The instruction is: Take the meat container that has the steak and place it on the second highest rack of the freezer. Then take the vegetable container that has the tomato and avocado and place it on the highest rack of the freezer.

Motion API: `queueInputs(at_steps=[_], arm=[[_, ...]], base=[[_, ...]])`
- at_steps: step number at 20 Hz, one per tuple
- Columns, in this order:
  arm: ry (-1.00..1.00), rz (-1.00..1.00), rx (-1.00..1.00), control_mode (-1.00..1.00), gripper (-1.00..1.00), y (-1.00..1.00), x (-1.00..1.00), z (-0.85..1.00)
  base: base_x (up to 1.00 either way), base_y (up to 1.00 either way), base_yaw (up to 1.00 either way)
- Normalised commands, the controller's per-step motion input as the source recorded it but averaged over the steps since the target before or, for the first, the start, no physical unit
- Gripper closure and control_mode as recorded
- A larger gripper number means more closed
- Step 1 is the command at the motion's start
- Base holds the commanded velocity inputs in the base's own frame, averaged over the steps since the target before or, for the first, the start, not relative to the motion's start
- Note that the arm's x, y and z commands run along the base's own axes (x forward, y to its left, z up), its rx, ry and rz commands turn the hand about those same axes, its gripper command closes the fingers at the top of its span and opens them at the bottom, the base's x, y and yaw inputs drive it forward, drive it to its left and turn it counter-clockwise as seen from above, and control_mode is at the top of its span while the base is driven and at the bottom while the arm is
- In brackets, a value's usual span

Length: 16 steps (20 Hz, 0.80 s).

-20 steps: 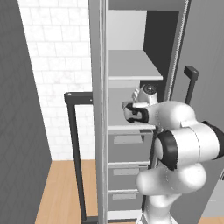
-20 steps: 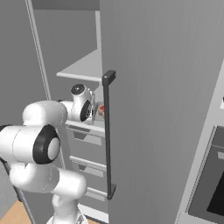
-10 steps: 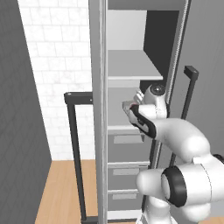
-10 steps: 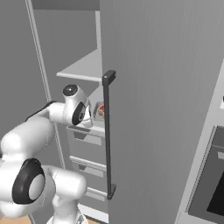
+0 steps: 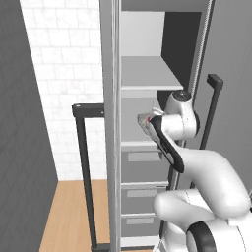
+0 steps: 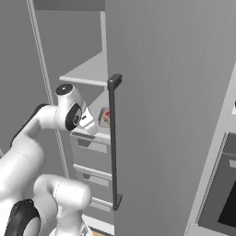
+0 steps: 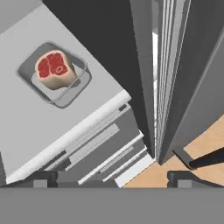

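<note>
Nearest the cameras, the white arm is seen rising from the base and bending toward the open freezer (image 5: 147, 74). At its end the gripper (image 7: 112, 178) is held just outside the shelf edge, pointed down over the second highest rack (image 7: 39, 118). Its two dark fingertips (image 7: 43, 177) are set wide apart, and nothing is held between the jaws.

Below the rack edge, the grey drawers (image 5: 142, 165) are stacked one under another, and a strip of wooden floor (image 5: 69, 211) is seen to the left of the cabinet. The freezer door (image 6: 175, 115) is swung open on the right, with its long dark bar handle (image 6: 113, 143) standing upright on the near face.

On the second highest rack, well back from the front edge, the clear meat container (image 7: 54, 78) is set flat, apart from the gripper. The steak (image 7: 54, 69) lies inside it, red on top with a pale tan rim. From the right base view the container (image 6: 105, 117) is glimpsed just left of the handle.

Farther up, the highest rack (image 5: 145, 74) is seen as a pale grey panel. Behind, to the left, a white brick wall (image 5: 64, 59) is visible.
</note>
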Motion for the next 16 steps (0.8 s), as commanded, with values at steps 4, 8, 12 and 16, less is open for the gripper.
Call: queueInputs(at_steps=[4, 8, 12, 16], arm=[[0.18, 0.45, -0.29, -1.0, -1.0, 0.0, -0.84, 0.04], [0.18, 0.44, -0.25, -1.0, -1.0, 0.0, -0.84, 0.11], [0.15, 0.36, -0.05, -1.0, -1.0, 0.0, -0.77, 0.38], [0.11, 0.21, 0.0, -1.0, -1.0, 0.0, -0.71, 0.62]], base=[[0.0, 0.0, 0.0], [0.0, 0.0, 0.0], [0.0, 0.0, 0.0], [0.0, 0.0, 0.0]])
